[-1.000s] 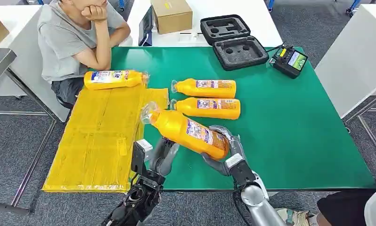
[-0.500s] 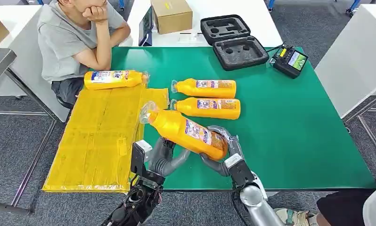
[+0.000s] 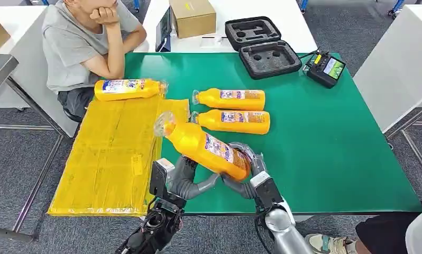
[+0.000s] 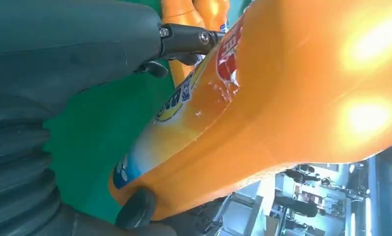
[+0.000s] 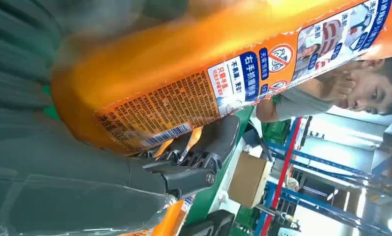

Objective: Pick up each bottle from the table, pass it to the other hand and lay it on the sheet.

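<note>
Bottle [image 3: 203, 146] tilted above table edge: R hand [image 3: 244, 170] grips base, L hand [image 3: 186, 177] cups underside w/ fingers touching.

both robot hands [image 3: 190, 177] [image 3: 244, 168] raised, right fingers curled, left hand open.

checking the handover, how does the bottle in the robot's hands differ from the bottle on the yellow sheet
The held bottle is off the table, tilted, cap end up; the sheet bottle lies flat at the yellow sheet's far edge. The held bottle has the right hand at its base and the left hand under its body; nothing touches the sheet bottle. Both are orange with printed labels.
</note>
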Available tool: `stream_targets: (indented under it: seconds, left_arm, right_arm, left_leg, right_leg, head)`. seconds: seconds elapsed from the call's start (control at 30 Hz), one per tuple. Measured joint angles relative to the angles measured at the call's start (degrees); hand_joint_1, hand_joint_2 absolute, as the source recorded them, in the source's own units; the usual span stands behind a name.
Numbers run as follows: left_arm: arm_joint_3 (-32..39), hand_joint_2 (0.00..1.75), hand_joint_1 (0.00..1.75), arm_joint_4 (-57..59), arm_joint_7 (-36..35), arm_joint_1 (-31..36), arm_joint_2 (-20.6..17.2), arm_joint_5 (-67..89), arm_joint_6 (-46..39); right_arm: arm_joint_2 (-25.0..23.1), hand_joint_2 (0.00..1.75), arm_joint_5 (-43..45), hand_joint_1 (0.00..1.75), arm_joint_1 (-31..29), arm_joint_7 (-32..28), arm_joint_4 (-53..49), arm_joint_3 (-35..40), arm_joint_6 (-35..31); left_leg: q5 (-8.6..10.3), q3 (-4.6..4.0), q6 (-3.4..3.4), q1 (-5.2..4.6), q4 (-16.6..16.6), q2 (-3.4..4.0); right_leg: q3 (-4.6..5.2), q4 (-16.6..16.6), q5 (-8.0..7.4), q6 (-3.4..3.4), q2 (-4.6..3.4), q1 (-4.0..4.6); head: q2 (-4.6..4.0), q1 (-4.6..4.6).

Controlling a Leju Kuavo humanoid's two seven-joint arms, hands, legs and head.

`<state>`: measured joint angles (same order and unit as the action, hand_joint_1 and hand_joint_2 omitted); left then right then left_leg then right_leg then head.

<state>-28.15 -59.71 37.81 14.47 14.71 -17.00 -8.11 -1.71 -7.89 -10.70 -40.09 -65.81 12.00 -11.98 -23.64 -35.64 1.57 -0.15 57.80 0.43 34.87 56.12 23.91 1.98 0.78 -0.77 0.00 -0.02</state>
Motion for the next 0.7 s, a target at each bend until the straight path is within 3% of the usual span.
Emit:
stream_targets:
  seconds: [0.7]
  left_arm:
    - [0.79, 1.75, 0.00, -0.37, 1.42, 0.63, 0.00, -1.79, -1.00]
  right_arm:
    - [-1.92, 1.75, -0.35, 1.75, -0.66, -0.02, 2.08, 1.95, 0.94]
  left_leg:
    - [0.00, -0.01, 0.00, 0.00, 0.00, -0.01]
  right_leg:
    - [0.00, 0.00, 0.00, 0.00, 0.00, 0.00]
  head:
    - [0.00, 0.00]
